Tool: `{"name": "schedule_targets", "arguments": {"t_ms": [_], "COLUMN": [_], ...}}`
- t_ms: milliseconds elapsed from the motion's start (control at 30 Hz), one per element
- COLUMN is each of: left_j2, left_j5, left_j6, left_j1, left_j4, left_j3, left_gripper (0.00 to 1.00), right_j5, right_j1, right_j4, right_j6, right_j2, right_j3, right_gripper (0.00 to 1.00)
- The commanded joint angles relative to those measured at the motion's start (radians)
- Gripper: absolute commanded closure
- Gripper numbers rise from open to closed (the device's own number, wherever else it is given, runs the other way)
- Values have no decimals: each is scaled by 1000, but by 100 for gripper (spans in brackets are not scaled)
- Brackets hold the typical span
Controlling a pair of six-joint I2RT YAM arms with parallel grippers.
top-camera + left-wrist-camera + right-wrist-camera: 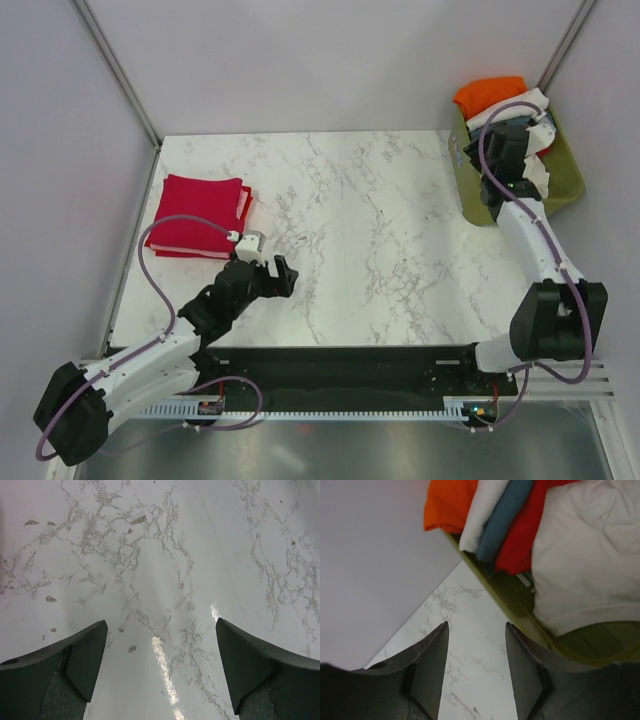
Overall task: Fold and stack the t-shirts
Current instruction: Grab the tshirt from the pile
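A crimson red t-shirt (199, 214), folded to a rectangle, lies at the table's far left. My left gripper (268, 263) is open and empty over bare marble just right of it; its view (160, 630) shows only tabletop. The olive-green basket (568, 172) at the far right holds an orange t-shirt (490, 93), white ones (590, 545), a blue-grey one (505, 515) and a red one (525, 535). My right gripper (466, 152) is open and empty over the basket's left rim (490, 587), with marble between its fingers (432, 665).
Grey walls with metal corner posts close the table on the left (115, 70) and right (565, 45). The marble tabletop (360, 230) spreads between the red shirt and the basket. A black rail (340, 375) runs along the near edge.
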State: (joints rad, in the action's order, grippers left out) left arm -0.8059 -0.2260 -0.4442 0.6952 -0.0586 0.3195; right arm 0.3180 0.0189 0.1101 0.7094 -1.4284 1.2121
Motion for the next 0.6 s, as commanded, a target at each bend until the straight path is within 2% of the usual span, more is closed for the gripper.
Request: {"name": "schedule_targets", "arguments": {"t_ms": [0,267,400,567], "left_j2": [1,-21,-16,-24], "left_j5": [-1,-7,-10,-13], "left_j6": [33,33,32,32], "left_j1": [-2,-2,-2,-2], "left_j4": [-37,-32,-32,-32], "left_j3": [4,13,10,15], "left_gripper": [4,5,5,5], "right_j5": [-82,-97,-143,-166], "right_j1": [-86,-163,-189,-215], "right_j4": [-23,-170,-188,-262], "right_j6": [99,183,217,236], "right_j2": [-128,-421,-573,-645], "right_j3": [87,272,375,417], "right_gripper": [44,55,52,52]}}
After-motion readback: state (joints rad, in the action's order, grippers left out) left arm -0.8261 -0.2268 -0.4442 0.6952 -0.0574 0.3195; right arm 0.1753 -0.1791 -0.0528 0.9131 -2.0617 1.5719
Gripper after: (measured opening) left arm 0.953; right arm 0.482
